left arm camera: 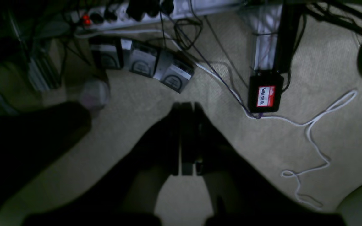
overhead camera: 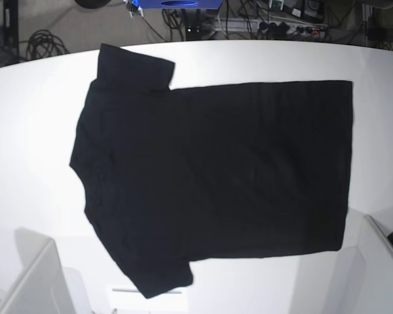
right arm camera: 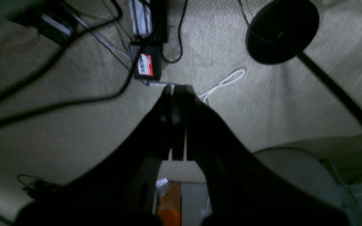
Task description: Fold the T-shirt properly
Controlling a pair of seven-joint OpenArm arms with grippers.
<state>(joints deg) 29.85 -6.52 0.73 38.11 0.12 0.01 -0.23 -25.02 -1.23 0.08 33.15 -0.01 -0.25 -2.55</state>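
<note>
Base view gives me the whole job: farthest from my side, pale fixed structures sit at the bottom corners, and nearer than them the T-shirt (overhead camera: 216, 176) lies spread flat on the white worktop (overhead camera: 33, 124), plain black side up, no print showing. Its collar and sleeves point to the picture's left, its hem runs down the right side, and one sleeve reaches toward the far edge while the other points back at me. I read that flat, opened-out lay as the starting pose for folding: nothing is doubled over yet, so every fold is still to do. Neither hand shows over the cloth here.

From the left wrist camera, my left hand (left arm camera: 185, 139) hangs with its jaws pressed together and nothing between them. Below it is beige carpet, then a white cable (left arm camera: 313, 125) looping across, a black box with a red label (left arm camera: 265, 94), and farthest off a power strip (left arm camera: 156, 9) among tangled leads. So I judge this arm is moving outside the worktop's near edge, out of the shirt's way.

The right wrist camera tells the same: the right hand (right arm camera: 176, 121) is closed on nothing, looking down at carpet, with a round black stand base (right arm camera: 281, 31) farther out. Both arms are in motion but clear so the shirt stays unobstructed.
</note>
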